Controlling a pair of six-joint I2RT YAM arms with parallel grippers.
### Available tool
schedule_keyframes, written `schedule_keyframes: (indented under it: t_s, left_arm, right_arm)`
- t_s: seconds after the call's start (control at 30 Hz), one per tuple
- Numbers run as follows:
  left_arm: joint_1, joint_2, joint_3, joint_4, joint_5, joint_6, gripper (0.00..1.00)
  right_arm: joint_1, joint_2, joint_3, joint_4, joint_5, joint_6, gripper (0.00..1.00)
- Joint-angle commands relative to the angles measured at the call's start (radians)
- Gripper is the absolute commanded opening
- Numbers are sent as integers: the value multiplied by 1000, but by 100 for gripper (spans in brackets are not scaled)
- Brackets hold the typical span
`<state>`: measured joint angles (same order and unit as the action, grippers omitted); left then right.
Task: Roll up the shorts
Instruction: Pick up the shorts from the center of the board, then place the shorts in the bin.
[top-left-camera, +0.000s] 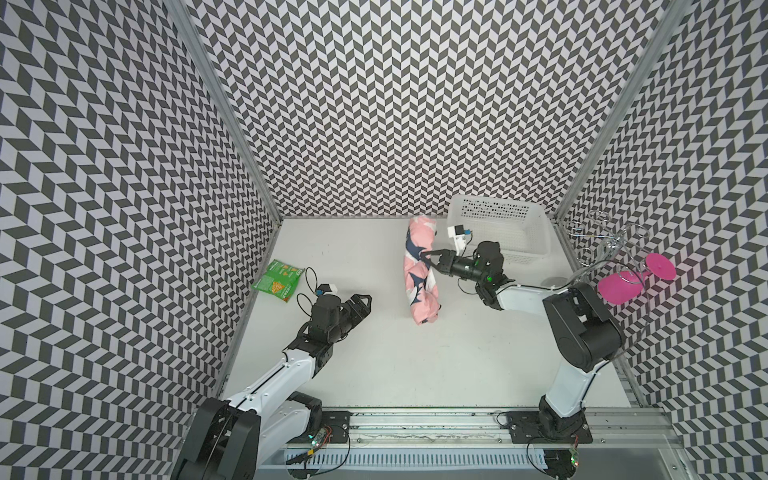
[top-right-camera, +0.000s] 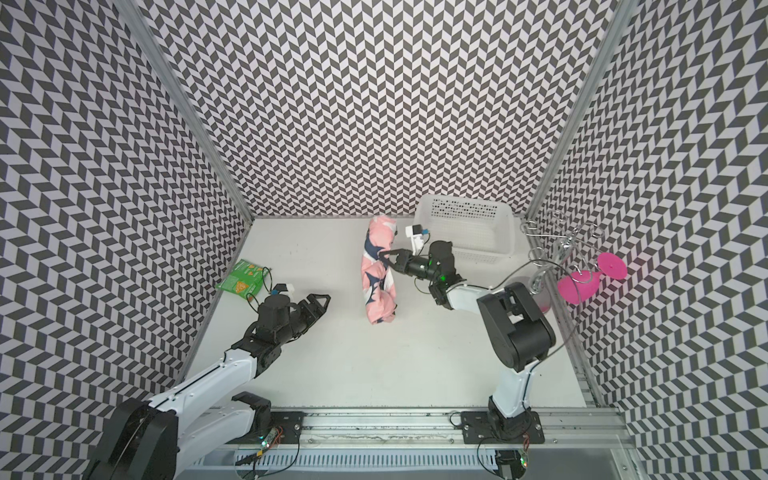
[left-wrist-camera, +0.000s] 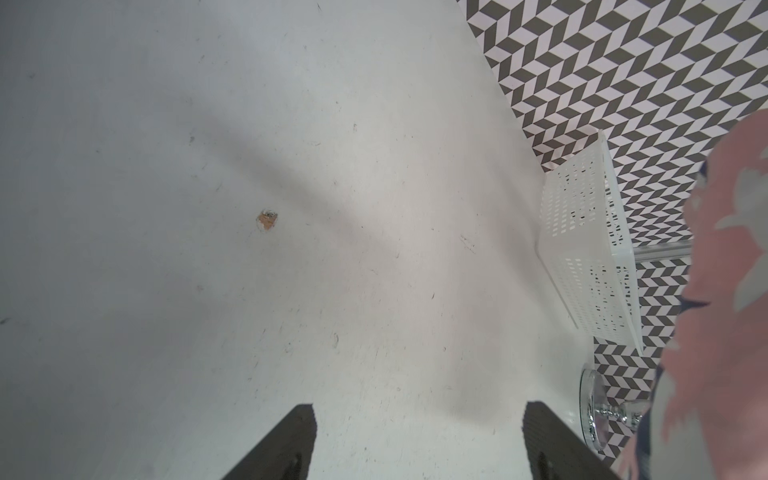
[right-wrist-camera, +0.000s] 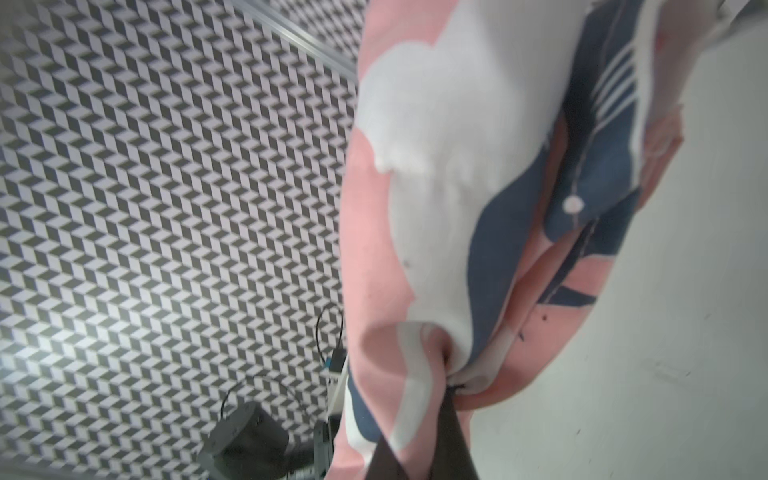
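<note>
The shorts (top-left-camera: 420, 274) hang in the air as a loose roll near the basket (top-left-camera: 536, 232), long axis running front to back. The right gripper (top-left-camera: 425, 254) pinches the roll's far half from the right; the left gripper (top-left-camera: 365, 306), spread and empty, stands well apart on the opposite side

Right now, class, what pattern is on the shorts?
The shorts are pink with navy and white sharks, clearest in the right wrist view.

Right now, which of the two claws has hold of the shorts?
The right claw, pinched shut on a fold midway along the rolled shorts. The left claw stands open over the table, apart from the cloth.
</note>
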<state>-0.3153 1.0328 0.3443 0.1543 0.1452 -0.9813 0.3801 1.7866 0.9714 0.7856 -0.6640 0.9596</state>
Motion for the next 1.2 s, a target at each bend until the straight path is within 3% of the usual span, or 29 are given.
schedule_keyframes:
  t_s: [0.0,0.33,0.77,1.17]
  left_arm:
    - [5,-34,-17,-4,47,-20,82]
    - [5,-191,-91,-70,99,-43,81]
    - [4,-362,-146,-177,137,-36,80]
    - [4,-417,-172,-217,148,-27,80]
  right_arm:
    - [-67,-67,42,-45,208,34,0]
    - [-164,-59,160,-137,756,187,0]
    - [-176,153,333,-204,1082,336,0]
    - [-214,224,354,-358,1214,394,0]
